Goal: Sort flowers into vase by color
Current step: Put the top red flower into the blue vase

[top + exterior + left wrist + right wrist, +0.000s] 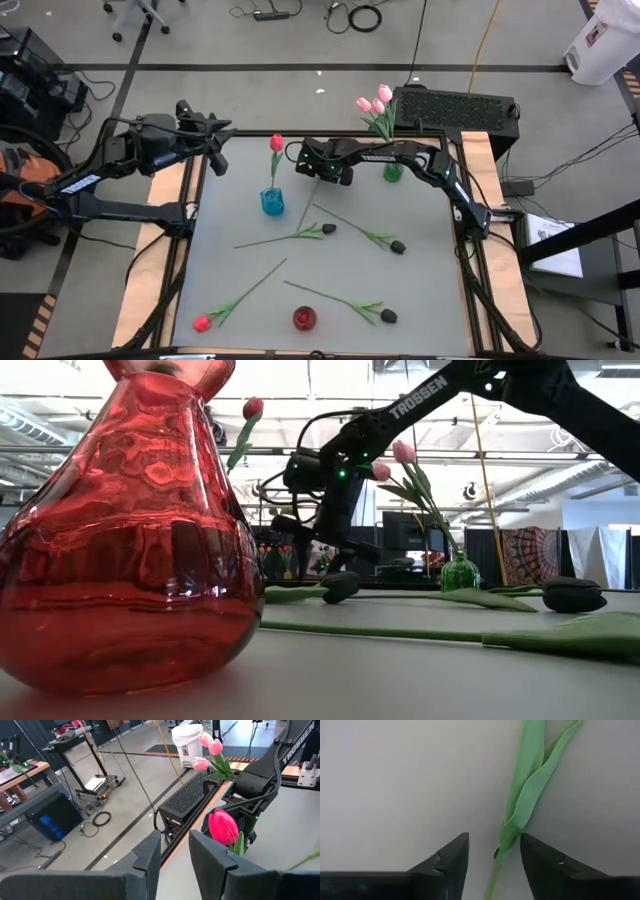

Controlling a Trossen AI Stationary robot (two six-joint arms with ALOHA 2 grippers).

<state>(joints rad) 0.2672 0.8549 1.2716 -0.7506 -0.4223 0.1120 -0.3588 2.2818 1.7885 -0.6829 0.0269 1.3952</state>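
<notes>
From above, the grey table point(420, 290) carries a blue vase point(272, 202) with one red tulip point(276, 143), a green vase point(392, 172) with pink tulips point(373, 103), a red vase point(304, 318), and loose flowers point(320, 232) lying flat. The left gripper point(222, 133) waits upper left, fingers apart, empty. Low down, the room's ceiling shows. The right gripper point(492, 851) straddles a stem point(527, 795), spread.

I read "TROSSEN" in white on the right arm point(420, 398) in the low view, partly again in the left wrist view. Nothing else legible.
</notes>
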